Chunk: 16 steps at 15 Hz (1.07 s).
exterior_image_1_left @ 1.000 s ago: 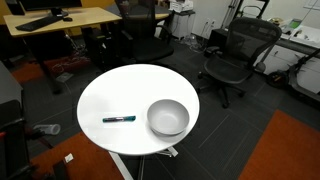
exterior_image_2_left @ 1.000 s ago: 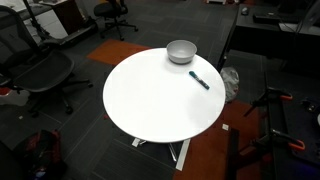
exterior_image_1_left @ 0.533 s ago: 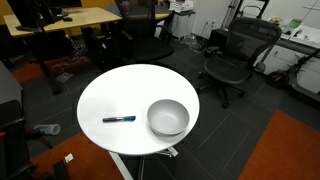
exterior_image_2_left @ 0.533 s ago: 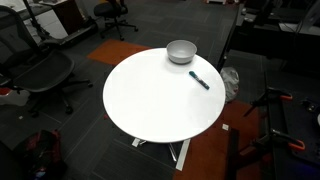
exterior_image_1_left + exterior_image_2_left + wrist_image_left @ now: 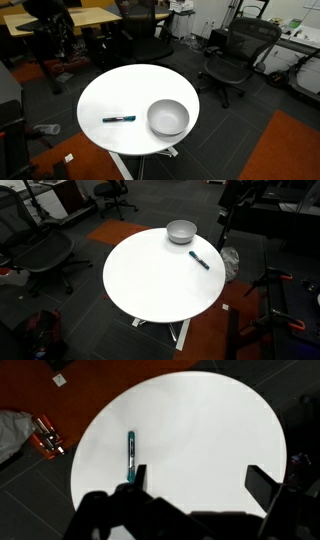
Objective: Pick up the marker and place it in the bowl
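The marker, blue-teal with a dark middle, lies flat on the round white table, just beside the bowl. Both also show in an exterior view, the marker in front of the bowl. In the wrist view the marker lies near the table's left edge. My gripper is open and empty, high above the table, with its left finger close to the marker's lower end in the picture. The bowl is out of the wrist view.
Black office chairs and wooden desks stand around the table. Another chair is close to the table's edge. A dark blurred shape, seemingly the arm, shows at the frame's top. Orange carpet lies beyond the table.
A dark blurred shape has come into the top of both exterior views. The marker and the bowl have not moved.
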Each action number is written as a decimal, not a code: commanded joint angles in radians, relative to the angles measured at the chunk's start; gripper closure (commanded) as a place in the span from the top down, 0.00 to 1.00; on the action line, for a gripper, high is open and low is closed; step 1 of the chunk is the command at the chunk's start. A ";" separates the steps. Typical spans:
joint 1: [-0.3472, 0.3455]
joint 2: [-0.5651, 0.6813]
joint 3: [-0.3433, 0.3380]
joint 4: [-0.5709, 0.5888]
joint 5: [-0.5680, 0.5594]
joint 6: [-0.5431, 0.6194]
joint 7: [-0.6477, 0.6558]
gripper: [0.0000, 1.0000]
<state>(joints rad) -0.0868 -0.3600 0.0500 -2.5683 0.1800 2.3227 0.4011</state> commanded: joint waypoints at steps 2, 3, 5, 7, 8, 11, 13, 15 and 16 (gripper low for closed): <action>-0.024 0.117 -0.006 0.002 -0.037 0.118 0.042 1.00; -0.029 0.146 -0.012 0.009 -0.046 0.135 0.042 1.00; -0.046 0.203 -0.015 0.021 -0.099 0.165 0.073 1.00; -0.052 0.262 -0.026 0.036 -0.152 0.192 0.109 1.00; -0.052 0.286 -0.034 0.045 -0.171 0.185 0.121 1.00; -0.040 0.375 -0.059 0.085 -0.195 0.195 0.150 1.00; -0.029 0.429 -0.076 0.111 -0.198 0.208 0.161 1.00; -0.019 0.484 -0.093 0.140 -0.178 0.228 0.154 1.00; -0.013 0.511 -0.101 0.153 -0.168 0.244 0.145 1.00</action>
<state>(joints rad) -0.1275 0.0687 -0.0214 -2.4689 0.0080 2.5272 0.5190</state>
